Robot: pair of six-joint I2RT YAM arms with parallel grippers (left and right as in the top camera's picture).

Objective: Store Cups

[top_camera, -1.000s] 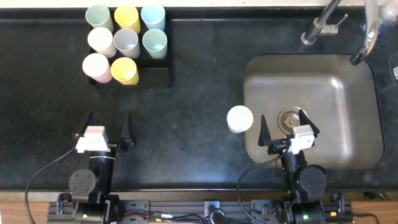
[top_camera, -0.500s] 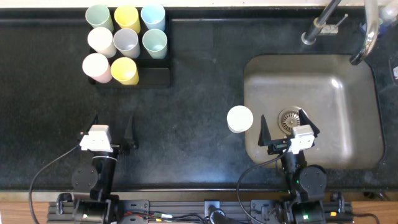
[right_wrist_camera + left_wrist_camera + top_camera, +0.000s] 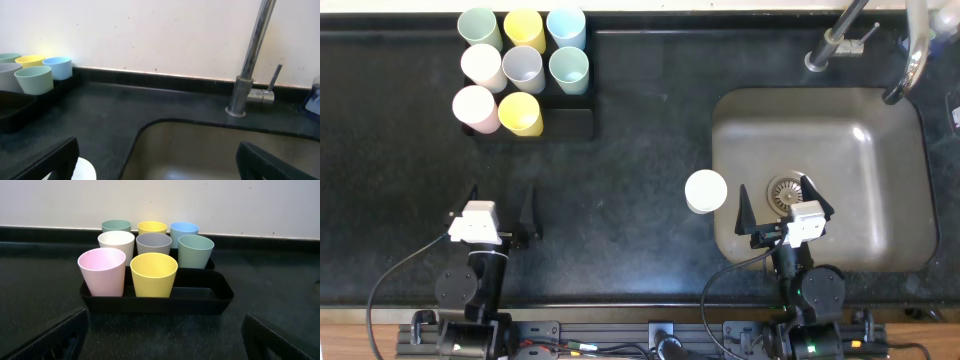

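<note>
Beside the sink's (image 3: 860, 130) left rim on the bench (image 3: 620, 180) stands a lone white cup (image 3: 705, 190), near the right tool (image 3: 774, 192) spread over that edge, while the left tool (image 3: 498, 195), spread too, faces eight cups (image 3: 153, 272) in the tray (image 3: 220, 297), and the top view adds the drain (image 3: 786, 186).

Eight pastel cups (image 3: 524, 68) stand upright in a black tray (image 3: 571, 123), one corner slot free; a white cup (image 3: 705, 190) sits beside the sink (image 3: 720, 112)
</note>
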